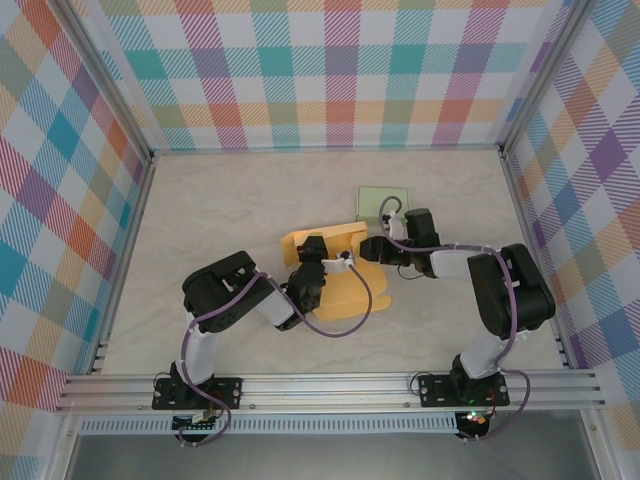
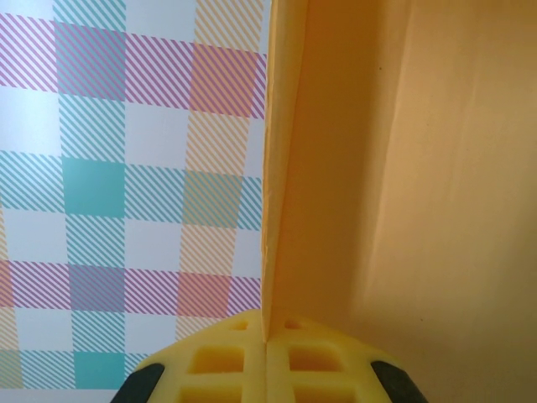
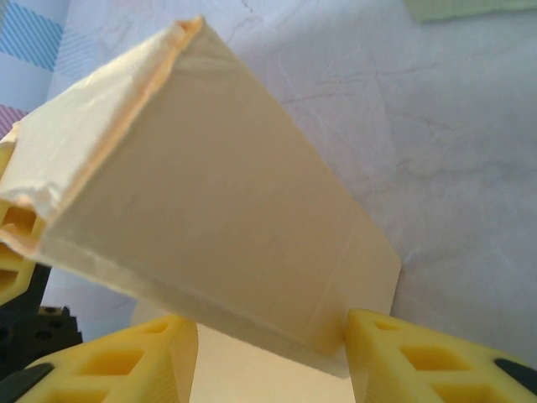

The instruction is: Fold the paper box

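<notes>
The pale orange paper box [image 1: 340,290] lies partly folded in the middle of the table, and both grippers are at its far side. My left gripper [image 1: 335,262] is shut on a thin upright wall of the box [image 2: 270,210], whose edge runs up from between the yellow fingers [image 2: 218,361]. My right gripper [image 1: 372,248] is open at the box's right side. A raised flap of the box [image 3: 210,218] reaches down between its yellow fingers [image 3: 403,353]. The flap's corner touches the right finger, with a gap on the left.
A light green square pad [image 1: 383,203] lies flat just beyond the box, and shows as a green pad [image 3: 470,8] at the top of the right wrist view. Checked walls [image 1: 320,70] enclose the marbled table [image 1: 220,200] at the back and sides.
</notes>
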